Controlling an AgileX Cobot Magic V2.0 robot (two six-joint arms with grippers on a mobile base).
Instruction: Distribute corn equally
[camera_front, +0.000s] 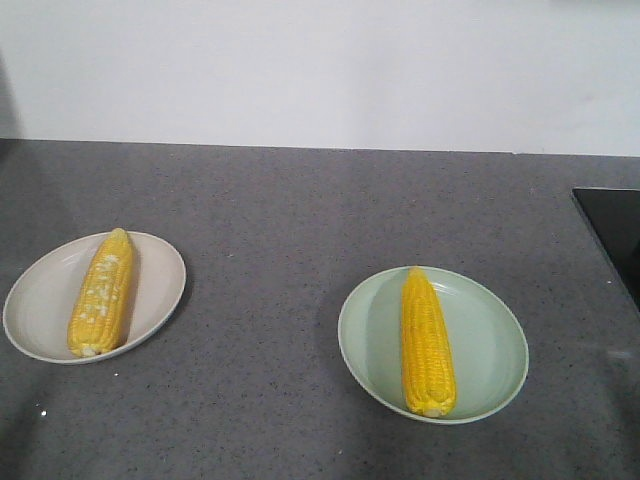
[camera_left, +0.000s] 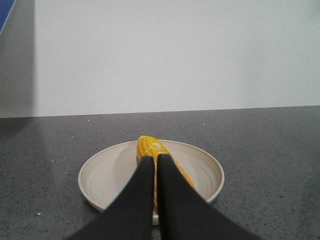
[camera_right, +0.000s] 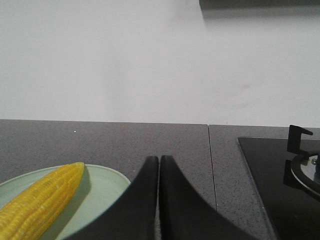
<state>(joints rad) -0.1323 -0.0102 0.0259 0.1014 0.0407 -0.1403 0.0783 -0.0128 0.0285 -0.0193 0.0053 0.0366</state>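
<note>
One yellow corn cob (camera_front: 100, 293) lies on a beige plate (camera_front: 45, 300) at the left of the grey counter. A second corn cob (camera_front: 427, 340) lies on a pale green plate (camera_front: 490, 345) at the right. In the left wrist view my left gripper (camera_left: 155, 158) is shut and empty, raised in front of the beige plate (camera_left: 100, 175) with the cob (camera_left: 150, 145) behind its tips. My right gripper (camera_right: 159, 158) is shut and empty, just right of the green plate (camera_right: 100, 192) and its cob (camera_right: 40, 202). Neither gripper shows in the front view.
A black cooktop (camera_front: 615, 235) sits at the counter's right edge, with a burner grate (camera_right: 302, 165) in the right wrist view. A white wall (camera_front: 320, 70) backs the counter. A seam (camera_right: 212, 165) runs across the counter left of the cooktop.
</note>
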